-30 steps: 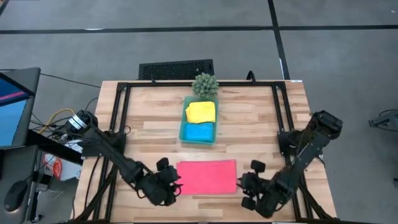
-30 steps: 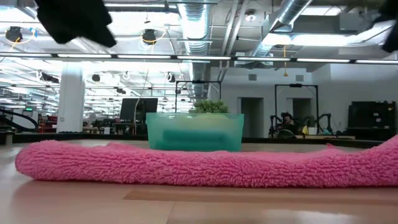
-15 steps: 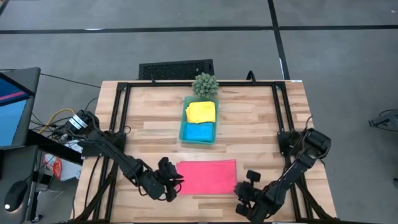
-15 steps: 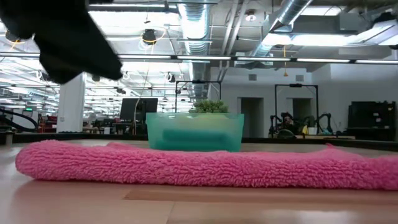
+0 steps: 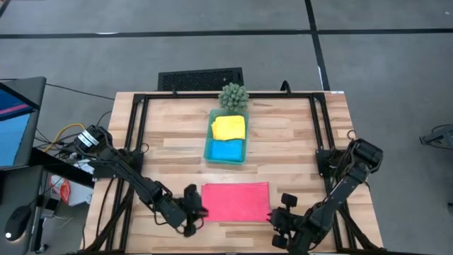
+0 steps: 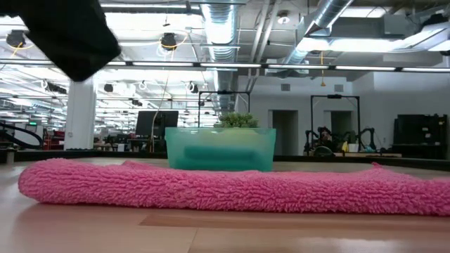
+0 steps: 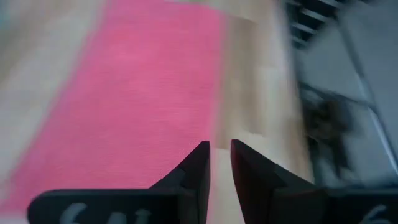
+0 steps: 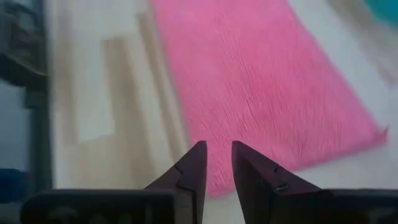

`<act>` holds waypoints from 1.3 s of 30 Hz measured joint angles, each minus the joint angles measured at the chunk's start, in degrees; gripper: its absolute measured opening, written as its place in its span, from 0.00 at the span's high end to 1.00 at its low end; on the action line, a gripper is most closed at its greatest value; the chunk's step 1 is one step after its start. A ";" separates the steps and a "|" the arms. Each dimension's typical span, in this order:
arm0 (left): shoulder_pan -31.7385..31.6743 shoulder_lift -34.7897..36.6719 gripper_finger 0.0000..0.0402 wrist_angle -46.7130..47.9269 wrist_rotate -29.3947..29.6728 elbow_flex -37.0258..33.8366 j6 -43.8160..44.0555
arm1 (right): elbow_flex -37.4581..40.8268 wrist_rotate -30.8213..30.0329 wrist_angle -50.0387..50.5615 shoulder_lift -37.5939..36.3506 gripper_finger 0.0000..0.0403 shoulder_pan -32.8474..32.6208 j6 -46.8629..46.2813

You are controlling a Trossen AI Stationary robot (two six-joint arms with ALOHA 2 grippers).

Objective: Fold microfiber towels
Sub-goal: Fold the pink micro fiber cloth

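A hot pink towel (image 5: 236,202) lies flat as a folded rectangle near the table's front edge; it also shows in the low view (image 6: 225,188). A yellow towel (image 5: 228,127) and a bright blue towel (image 5: 227,149) lie folded in the teal tray (image 5: 208,151). The lime green towel is out of view. My left gripper (image 5: 197,210) hovers at the pink towel's left edge, its fingers (image 7: 220,149) slightly open and empty. My right gripper (image 5: 277,216) hovers at the towel's right front corner, its fingers (image 8: 219,149) partly open and empty.
A small spiky green plant (image 5: 233,95) stands behind the tray at the far edge. Black frame rails (image 5: 134,134) run along the table's left, right and far sides. Bare wood lies left and right of the tray.
The pink towel's right end, raised a second ago, has dropped and now lies flat on the table. My right gripper has drawn back toward the near edge, away from that end. My left gripper has shifted a little toward the towel's left edge.
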State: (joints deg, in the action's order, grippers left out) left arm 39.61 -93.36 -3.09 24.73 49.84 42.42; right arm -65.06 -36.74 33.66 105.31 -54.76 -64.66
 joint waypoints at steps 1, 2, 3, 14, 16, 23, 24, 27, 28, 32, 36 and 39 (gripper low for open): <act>0.38 0.00 0.85 -1.08 -2.33 0.28 -3.44 | 0.00 -1.39 -0.44 -0.75 0.76 -0.49 1.71; 0.83 -0.02 0.83 -1.83 -4.39 0.54 -6.46 | 0.00 -2.17 -1.19 -1.24 0.76 -0.88 3.78; 1.28 -0.30 0.81 -1.84 -5.94 0.94 -8.99 | -0.06 -2.32 -1.95 -1.37 0.76 -1.15 5.73; 3.65 -8.19 0.56 -3.27 -1.95 1.41 -18.29 | 0.02 -0.67 -3.06 2.67 0.69 -1.24 10.90; 3.70 -8.97 0.54 -3.50 -0.66 1.41 -18.45 | 0.01 -0.84 -2.77 3.79 0.67 -1.07 11.19; 3.61 -9.03 0.52 -2.88 -1.62 1.43 -19.45 | 0.00 1.14 -2.81 8.47 0.54 -0.58 11.12; 3.72 -9.18 0.52 -2.88 -2.84 1.43 -20.00 | -0.04 1.17 -2.79 8.85 0.52 -0.58 10.68; 4.27 -10.00 0.52 -1.40 -4.13 1.40 -21.99 | -0.19 1.42 -2.65 9.47 0.48 -0.55 9.21; 4.29 -10.32 0.52 -1.26 -4.07 1.39 -22.27 | -0.18 1.37 -2.65 9.56 0.47 -0.57 9.18; 4.16 -11.30 0.52 1.09 -0.38 1.41 -19.83 | -0.17 1.19 -2.63 9.74 0.47 -0.72 8.97; 3.57 -11.84 0.52 1.47 0.17 1.41 -18.14 | -0.16 1.71 -2.83 9.80 0.49 -0.72 7.58; 3.24 -12.75 0.52 0.72 -1.06 1.46 -17.99 | -0.14 2.08 -2.97 9.83 0.51 -1.01 7.47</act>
State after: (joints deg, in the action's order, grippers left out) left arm 42.85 -106.11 -2.37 23.67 51.30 24.43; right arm -65.19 -34.66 30.69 115.15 -55.78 -57.19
